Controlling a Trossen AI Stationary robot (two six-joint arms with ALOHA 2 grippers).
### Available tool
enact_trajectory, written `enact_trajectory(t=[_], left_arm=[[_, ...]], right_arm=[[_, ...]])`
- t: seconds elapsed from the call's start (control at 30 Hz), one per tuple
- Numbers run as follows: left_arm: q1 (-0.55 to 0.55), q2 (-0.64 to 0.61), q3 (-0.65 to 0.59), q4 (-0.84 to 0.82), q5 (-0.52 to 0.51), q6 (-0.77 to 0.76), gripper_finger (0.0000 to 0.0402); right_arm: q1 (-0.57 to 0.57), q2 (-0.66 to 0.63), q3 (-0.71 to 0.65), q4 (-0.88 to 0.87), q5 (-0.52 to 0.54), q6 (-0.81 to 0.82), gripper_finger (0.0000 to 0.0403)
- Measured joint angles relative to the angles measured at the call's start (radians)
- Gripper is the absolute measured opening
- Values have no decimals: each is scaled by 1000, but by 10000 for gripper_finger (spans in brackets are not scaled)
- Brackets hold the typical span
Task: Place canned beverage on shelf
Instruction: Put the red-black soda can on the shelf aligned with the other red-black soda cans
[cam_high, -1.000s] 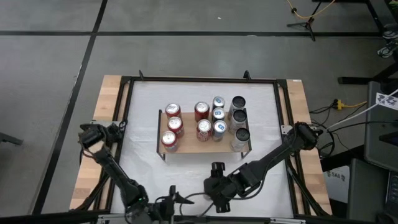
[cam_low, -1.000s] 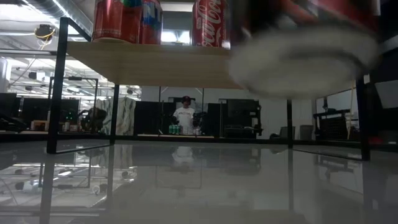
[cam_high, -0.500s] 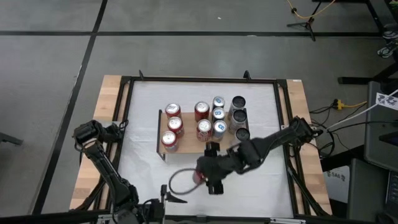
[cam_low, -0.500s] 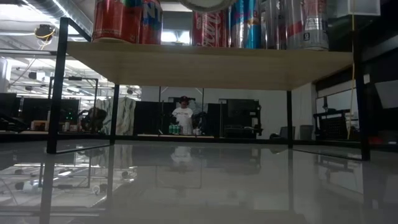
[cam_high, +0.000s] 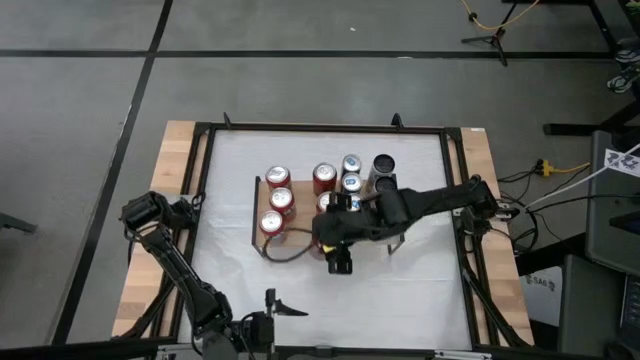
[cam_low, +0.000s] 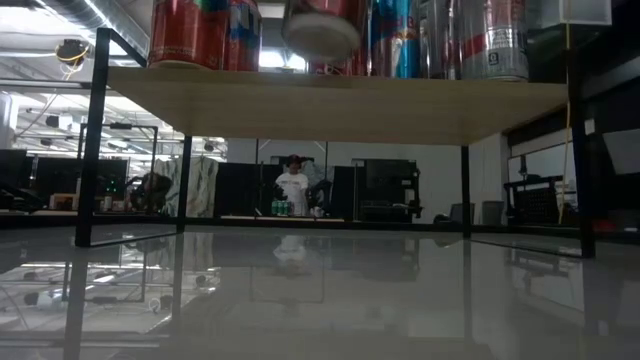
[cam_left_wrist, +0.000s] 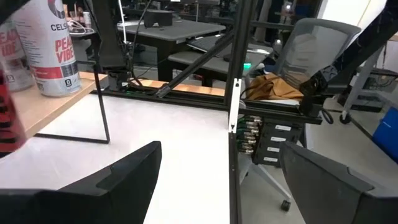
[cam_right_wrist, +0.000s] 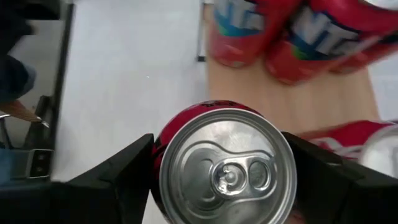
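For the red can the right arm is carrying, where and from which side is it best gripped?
By its round side wall, from above: the red can is upright with its lid facing the wrist camera, and the right gripper already straddles it, jaws on opposite sides.

The can (cam_right_wrist: 225, 163) in the right end effector (cam_right_wrist: 217, 180) had a bright, smooth metal lid with a glossy red wall. The end effector's fingers (cam_right_wrist: 118, 177) looked like matt black plastic. The shelf (cam_low: 330, 105) had a pale, matt wooden board on thin black metal legs (cam_low: 92, 140). The bench (cam_low: 320, 300) was white and glossy enough to mirror the room; its edges (cam_high: 170, 200) were bare light wood outside a black metal frame (cam_high: 320, 128).
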Motion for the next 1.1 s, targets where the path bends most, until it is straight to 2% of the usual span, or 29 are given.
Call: enact_trajectory(t=[0.27,0.53,1.1], left_arm=[[4,0,0,-1,0,0,320],[3,1,0,-1,1,0,320],[3,1,0,-1,1,0,320]], right_arm=[[-47,0,0,-19,0,-44,298],[-46,0,-5,-18,4,-101,298],[-45,8,-10,-39,54,-109,298]])
